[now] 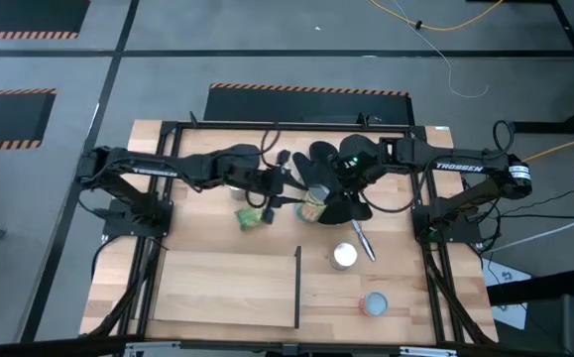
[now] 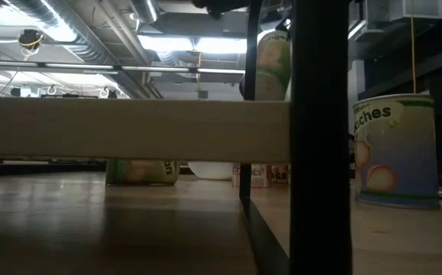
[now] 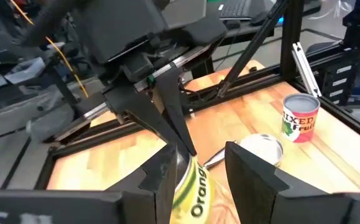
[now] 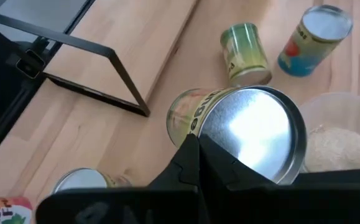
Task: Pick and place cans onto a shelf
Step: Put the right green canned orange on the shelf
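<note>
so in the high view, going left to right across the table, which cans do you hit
Green-label can lying on its side → can held by the right gripper → silver-topped can → can with the pale blue top.

Overhead looks straight down, low view level across the table, both wrist views close on the same orange-labelled can (image 3: 192, 193).

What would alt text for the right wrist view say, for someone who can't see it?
A yellow-labelled can with a shiny silver top fills the middle, just beyond the right arm's shut fingers. Beyond it lie a green can and a blue one on the wooden table, beside a bowl of grains.
</note>
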You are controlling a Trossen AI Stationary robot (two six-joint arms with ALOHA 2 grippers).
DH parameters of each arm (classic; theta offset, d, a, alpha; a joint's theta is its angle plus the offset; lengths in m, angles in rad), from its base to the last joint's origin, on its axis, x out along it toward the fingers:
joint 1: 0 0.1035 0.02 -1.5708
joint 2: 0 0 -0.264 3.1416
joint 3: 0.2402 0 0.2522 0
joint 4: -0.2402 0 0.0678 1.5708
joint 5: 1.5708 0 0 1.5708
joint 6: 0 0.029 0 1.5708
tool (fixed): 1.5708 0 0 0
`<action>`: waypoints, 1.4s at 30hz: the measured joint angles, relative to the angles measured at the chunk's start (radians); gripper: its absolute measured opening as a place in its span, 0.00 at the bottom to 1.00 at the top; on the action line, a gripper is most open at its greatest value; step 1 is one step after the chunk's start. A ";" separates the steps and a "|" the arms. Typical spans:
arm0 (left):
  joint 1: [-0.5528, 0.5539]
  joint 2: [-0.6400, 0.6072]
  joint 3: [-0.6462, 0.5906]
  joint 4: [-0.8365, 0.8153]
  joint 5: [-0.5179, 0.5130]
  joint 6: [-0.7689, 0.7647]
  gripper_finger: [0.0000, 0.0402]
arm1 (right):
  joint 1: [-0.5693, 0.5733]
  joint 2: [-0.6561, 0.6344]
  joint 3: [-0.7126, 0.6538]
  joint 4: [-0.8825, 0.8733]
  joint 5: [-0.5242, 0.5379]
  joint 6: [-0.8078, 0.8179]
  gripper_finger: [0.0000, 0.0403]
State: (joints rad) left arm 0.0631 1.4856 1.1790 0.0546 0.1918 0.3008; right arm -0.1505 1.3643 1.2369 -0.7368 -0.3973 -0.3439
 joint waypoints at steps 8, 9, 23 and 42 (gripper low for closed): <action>0.027 0.069 0.038 -0.031 0.015 -0.003 0.32 | -0.001 0.000 0.000 0.038 -0.033 0.002 0.00; 0.033 0.073 0.038 -0.034 0.026 -0.004 0.32 | -0.001 0.000 0.000 0.042 -0.042 0.002 0.00; 0.084 0.074 0.038 -0.088 0.216 -0.062 0.32 | 0.000 0.000 0.000 0.127 -0.053 0.003 0.00; 0.084 0.074 0.038 -0.133 0.218 -0.055 0.26 | 0.000 0.000 0.000 0.157 -0.052 0.027 0.00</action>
State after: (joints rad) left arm 0.1469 1.5593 1.2167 -0.0788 0.4100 0.2462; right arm -0.1505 1.3643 1.2369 -0.5793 -0.4492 -0.3172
